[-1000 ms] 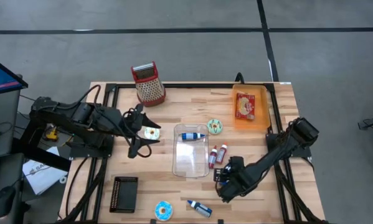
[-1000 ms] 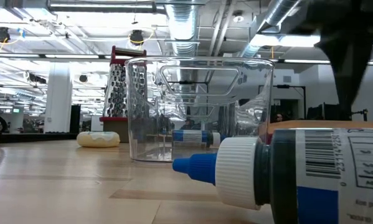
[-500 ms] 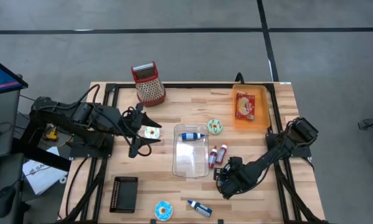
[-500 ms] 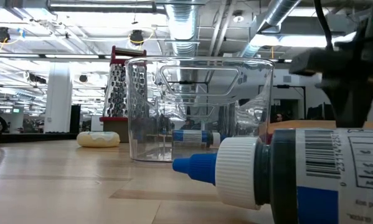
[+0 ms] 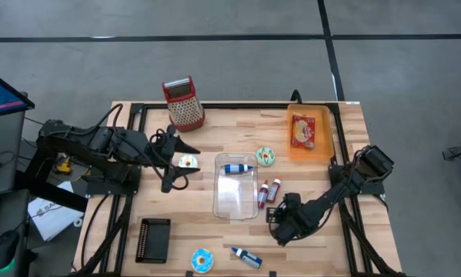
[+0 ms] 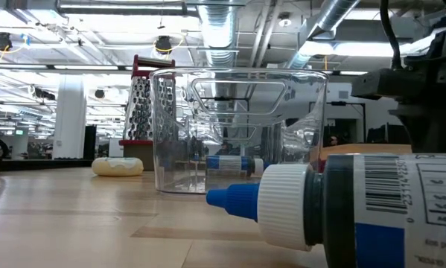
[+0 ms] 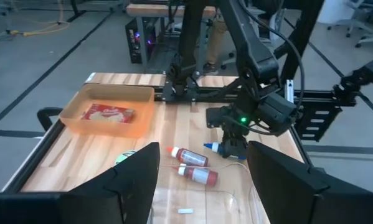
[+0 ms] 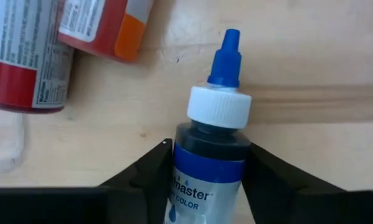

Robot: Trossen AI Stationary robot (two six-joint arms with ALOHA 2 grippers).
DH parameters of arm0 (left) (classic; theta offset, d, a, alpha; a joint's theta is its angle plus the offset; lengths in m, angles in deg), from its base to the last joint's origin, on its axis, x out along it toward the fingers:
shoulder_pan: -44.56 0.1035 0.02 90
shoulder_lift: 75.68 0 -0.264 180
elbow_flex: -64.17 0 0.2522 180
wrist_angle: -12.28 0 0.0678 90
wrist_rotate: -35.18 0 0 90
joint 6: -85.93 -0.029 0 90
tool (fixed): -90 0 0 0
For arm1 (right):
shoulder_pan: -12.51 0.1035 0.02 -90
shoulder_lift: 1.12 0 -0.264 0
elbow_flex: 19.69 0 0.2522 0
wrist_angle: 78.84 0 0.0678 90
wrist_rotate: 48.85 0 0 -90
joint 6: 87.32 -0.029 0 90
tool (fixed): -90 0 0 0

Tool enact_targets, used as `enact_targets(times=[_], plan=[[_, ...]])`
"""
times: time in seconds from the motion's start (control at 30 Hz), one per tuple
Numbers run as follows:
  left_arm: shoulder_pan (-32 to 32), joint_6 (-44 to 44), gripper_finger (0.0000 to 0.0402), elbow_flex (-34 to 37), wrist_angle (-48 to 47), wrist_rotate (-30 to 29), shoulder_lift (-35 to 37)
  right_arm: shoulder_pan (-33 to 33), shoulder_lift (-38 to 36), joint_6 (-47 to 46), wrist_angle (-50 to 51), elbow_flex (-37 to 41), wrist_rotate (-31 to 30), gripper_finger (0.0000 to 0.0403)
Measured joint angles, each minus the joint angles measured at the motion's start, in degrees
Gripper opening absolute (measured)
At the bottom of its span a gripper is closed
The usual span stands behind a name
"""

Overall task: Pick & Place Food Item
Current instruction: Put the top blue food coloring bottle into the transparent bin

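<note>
A small blue-capped food-colouring bottle (image 8: 210,155) lies on its side on the wooden table, just near of two red bottles (image 5: 268,191). My right gripper (image 5: 278,220) stands low over it, shut on it; in the left wrist view the bottle's blue tip (image 7: 212,147) pokes out from under that gripper (image 7: 233,144). My left gripper (image 5: 171,163) hangs open above the table's left part, beside a white doughnut (image 5: 187,162). A clear container (image 5: 235,187) in the middle holds another blue-capped bottle (image 5: 236,168). My right gripper pinches the bottle's dark body (image 8: 206,152) just below the white cap, one finger (image 8: 154,169) on each side. The fingers come steeply from above and lie across the bottle. The bottle rests on its side on the table, nozzle toward the red bottles.
An orange tray (image 5: 323,131) with a packet stands at the far right, a red grater (image 5: 183,102) at the far left. A green doughnut (image 5: 265,157), a blue doughnut (image 5: 202,260), a third blue-capped bottle (image 5: 246,257) and a black rack (image 5: 153,239) lie about.
My right gripper has come down onto the blue-capped bottle beside the red bottles; in the low view its dark body has sunk into the picture's right side. The bottle has stayed where it lay.
</note>
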State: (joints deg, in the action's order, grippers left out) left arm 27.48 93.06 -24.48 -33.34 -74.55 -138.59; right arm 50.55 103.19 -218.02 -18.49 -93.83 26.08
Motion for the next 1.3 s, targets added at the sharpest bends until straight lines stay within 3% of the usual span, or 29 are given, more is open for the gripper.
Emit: enact_targets(times=[0.13, 0.33, 0.5, 0.67, 0.9, 1.1, 1.3], plan=[[0.00, 0.91, 0.0237, 0.00, -0.18, -1.25, 0.00, 1.42, -1.34, 0.63, 0.33, 0.02, -1.70, 0.0138], [0.00, 2.20, 0.0237, 0.00, -0.22, -3.09, 0.00, 3.81, -8.10, 1.61, 0.71, 0.02, -3.76, 0.0151], [0.00, 2.62, 0.0237, 0.00, -0.31, -3.86, 0.00, 3.44, -16.29, 6.81, 1.20, -0.06, -11.64, 0.0154], [0.00, 2.84, 0.0237, 0.00, -2.25, -6.55, 0.00, -5.00, -22.36, 28.92, -3.14, -0.09, -11.14, 0.0149], [0.00, 5.94, 0.0237, 0.00, -5.99, -8.01, -0.02, -23.40, -24.20, 63.79, -8.97, -3.56, 0.97, 0.0149], [-0.07, 9.23, 0.0237, 0.17, -9.84, -8.51, -0.03, -34.13, -17.36, 87.29, -5.93, -13.46, 12.26, 0.0148], [-1.98, 14.02, 0.0237, 2.03, -12.02, -8.56, -0.03, -37.46, -7.00, 104.19, 3.29, -25.90, 13.78, 0.0148]])
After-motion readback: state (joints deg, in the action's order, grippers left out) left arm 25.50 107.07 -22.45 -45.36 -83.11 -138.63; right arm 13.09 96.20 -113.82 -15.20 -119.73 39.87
